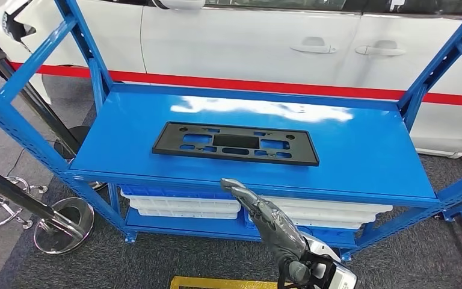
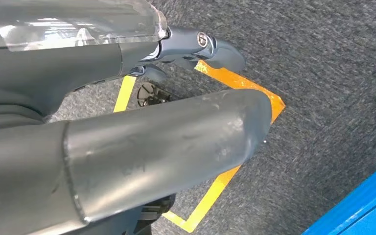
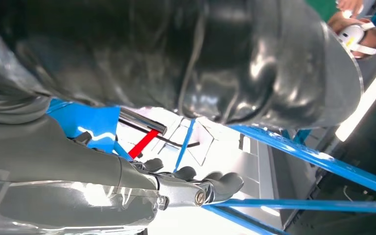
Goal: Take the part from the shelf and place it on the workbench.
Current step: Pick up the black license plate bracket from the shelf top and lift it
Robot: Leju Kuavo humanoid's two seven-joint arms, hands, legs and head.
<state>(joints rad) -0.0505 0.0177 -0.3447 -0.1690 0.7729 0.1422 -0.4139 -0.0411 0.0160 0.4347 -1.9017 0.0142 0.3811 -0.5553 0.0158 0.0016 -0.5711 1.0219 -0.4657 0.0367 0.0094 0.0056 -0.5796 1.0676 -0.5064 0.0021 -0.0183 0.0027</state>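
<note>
A flat black rectangular part [image 1: 234, 143] with several cut-outs lies on the top board of the blue shelf [image 1: 361, 150], near its middle. My right hand [image 1: 258, 211] is raised just in front of the shelf's front edge, below the part and apart from it. Its fingers stretch forward and hold nothing. In the right wrist view the dark fingers [image 3: 196, 188] are spread before blue shelf rails. My left hand [image 2: 176, 137] hangs over the grey carpet, thumb and fingers [image 2: 215, 49] apart, with nothing in it.
White bins [image 1: 180, 208] sit on the lower shelf board. A white car [image 1: 246, 36] and a red barrier belt are behind the shelf. A chrome stanchion base [image 1: 66, 223] is at the left, and yellow floor tape [image 1: 216, 283] lies near my feet. A person [image 3: 357, 29] appears in the right wrist view.
</note>
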